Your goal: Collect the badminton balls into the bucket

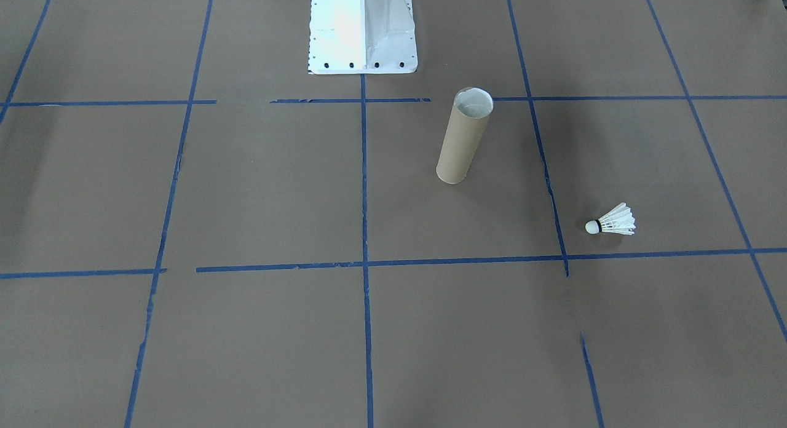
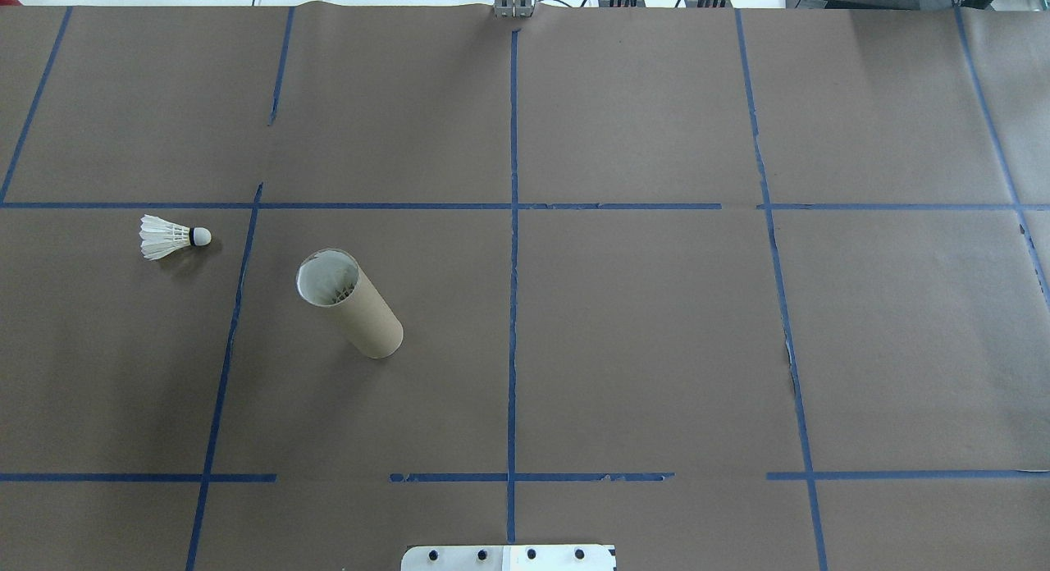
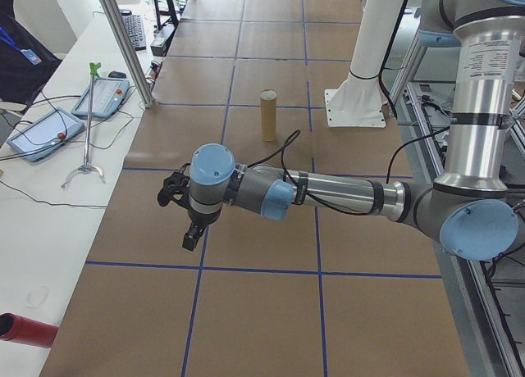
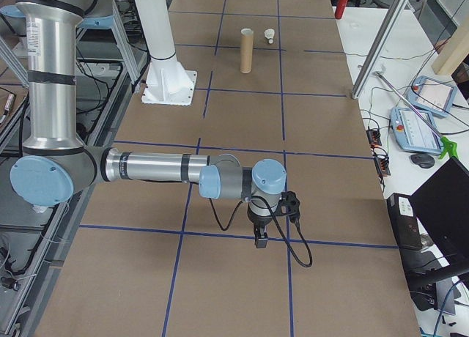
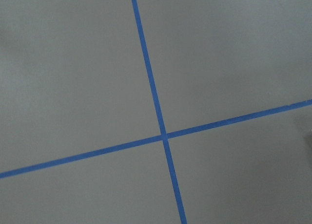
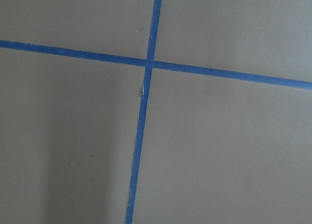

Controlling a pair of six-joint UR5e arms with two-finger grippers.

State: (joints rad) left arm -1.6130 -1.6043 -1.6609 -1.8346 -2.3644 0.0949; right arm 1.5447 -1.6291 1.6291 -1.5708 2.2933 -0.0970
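1. The shuttlecock [image 2: 174, 237] is lying on its side at the overhead view's left, near the tube [image 2: 349, 303] but apart.
2. The tube is standing upright, mouth open upward to receive it.
3. The left tool [image 3: 182, 215] and right tool [image 4: 272, 221] are hanging well away from both; whether their fingers are apart or together cannot be told.

I count one shuttlecock [image 2: 172, 237] and one cardboard tube [image 2: 351, 305] on my table, one white pedestal [image 1: 363, 31], and my two arms.
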